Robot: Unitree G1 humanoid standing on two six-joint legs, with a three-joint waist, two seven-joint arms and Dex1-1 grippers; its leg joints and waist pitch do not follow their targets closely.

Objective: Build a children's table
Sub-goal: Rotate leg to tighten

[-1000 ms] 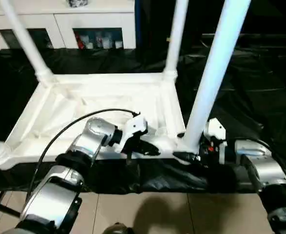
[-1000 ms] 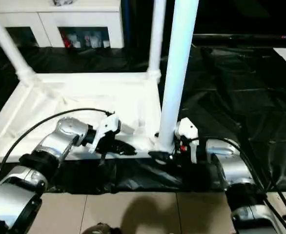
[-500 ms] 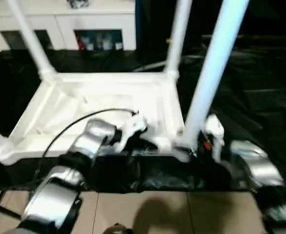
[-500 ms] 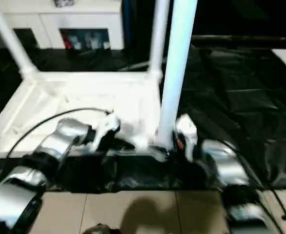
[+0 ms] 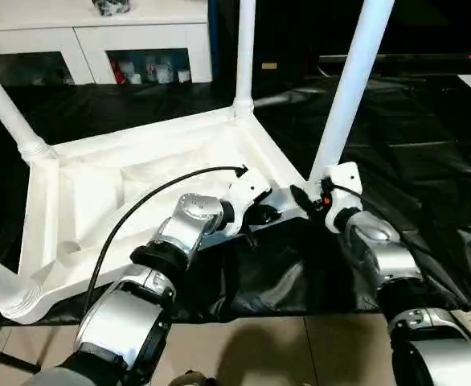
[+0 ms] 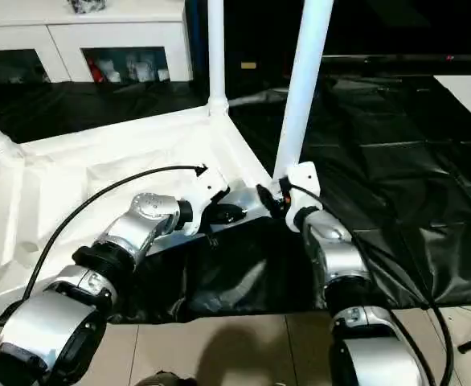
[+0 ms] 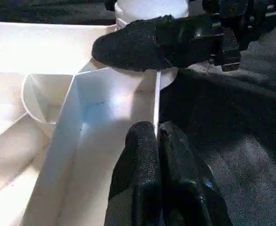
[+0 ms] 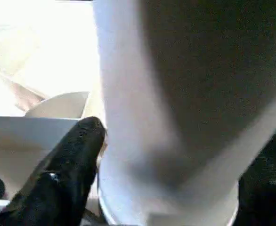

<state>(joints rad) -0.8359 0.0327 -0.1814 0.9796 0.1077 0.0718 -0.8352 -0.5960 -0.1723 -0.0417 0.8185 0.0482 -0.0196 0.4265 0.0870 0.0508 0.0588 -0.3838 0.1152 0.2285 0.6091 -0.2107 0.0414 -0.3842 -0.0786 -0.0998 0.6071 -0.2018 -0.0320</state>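
Pinched table top rim (image 7: 156, 101) with left end effector (image 7: 158, 136) to steady it; right end effector (image 5: 309, 201) clasped leg (image 5: 344, 96) at socket.

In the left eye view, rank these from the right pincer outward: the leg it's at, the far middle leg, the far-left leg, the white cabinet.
1. Near-right leg, at the right pincer.
2. Far middle leg, beyond the tabletop's far corner.
3. Far-left leg, across the tabletop.
4. White cabinet, behind everything.

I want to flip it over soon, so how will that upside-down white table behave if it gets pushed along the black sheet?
The table looks like thin ribbed plastic, so probably light and fairly stiff. It may slide easily on the glossy black sheet. Its tall legs could give leverage to tip it.
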